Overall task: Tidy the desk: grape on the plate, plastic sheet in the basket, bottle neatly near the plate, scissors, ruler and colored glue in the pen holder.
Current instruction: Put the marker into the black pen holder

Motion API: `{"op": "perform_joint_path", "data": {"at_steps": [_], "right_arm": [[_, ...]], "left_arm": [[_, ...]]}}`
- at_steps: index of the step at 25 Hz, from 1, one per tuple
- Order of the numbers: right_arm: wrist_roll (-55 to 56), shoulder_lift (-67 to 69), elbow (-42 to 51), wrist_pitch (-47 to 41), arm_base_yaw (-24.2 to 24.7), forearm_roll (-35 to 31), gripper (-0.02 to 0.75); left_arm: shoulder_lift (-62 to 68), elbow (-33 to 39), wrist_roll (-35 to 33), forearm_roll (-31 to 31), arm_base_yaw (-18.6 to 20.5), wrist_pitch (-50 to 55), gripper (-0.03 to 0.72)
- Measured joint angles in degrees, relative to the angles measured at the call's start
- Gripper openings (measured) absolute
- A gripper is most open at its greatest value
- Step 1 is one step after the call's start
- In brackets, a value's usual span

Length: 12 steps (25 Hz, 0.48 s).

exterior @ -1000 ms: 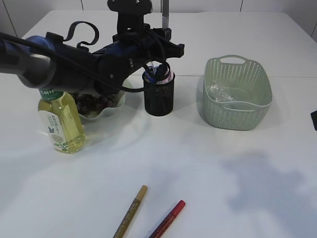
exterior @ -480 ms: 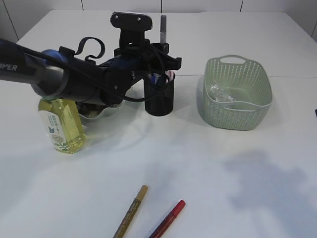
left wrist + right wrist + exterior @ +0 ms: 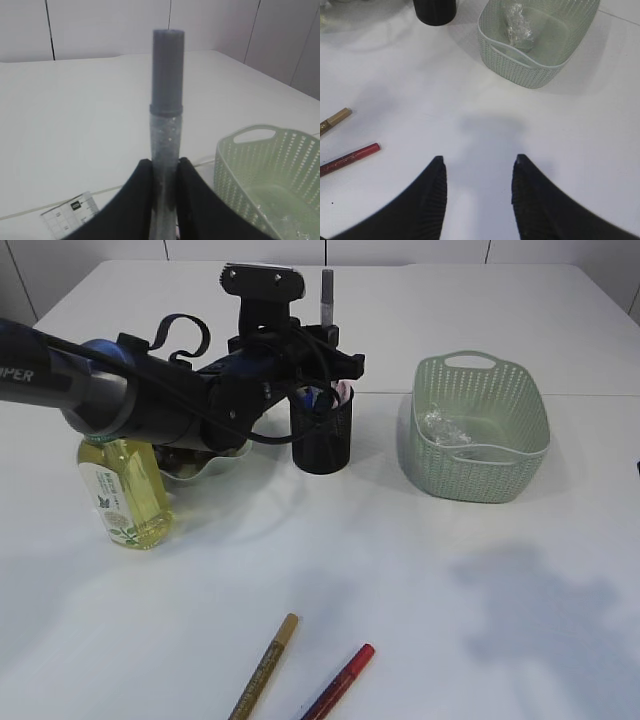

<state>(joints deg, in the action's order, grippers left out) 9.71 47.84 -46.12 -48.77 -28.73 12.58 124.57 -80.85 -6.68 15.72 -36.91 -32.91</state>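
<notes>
Bottle: left of frame, upright, beside the plate.
Left gripper: clamped on a grey glitter glue pen, upright above the pen holder, upper centre.
Gold glue pen, red glue pen: bottom centre, on the table.
Basket: right, holding the plastic sheet.
Right gripper: jaws apart, empty.

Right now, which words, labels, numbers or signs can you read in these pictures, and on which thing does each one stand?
"PER": white letters on the left arm at the picture's left edge; the word is cut off.
Bottle label: a green band with pale characters and a white panel with a leaf drawing, too small to read.
Ruler: scale marks and a dark square sign, too blurred to read.
Basket, pen holder and the two pens on the table: no text visible.
</notes>
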Motion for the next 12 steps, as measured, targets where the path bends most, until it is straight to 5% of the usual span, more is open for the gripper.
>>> {"op": "perform_joint_path", "data": {"at_steps": [12], "right_arm": [[0.00,0.00,0.00,0.00,0.00,0.09,0.349]], "left_arm": [[0.00,0.00,0.00,0.00,0.56,-0.23,0.123]]}}
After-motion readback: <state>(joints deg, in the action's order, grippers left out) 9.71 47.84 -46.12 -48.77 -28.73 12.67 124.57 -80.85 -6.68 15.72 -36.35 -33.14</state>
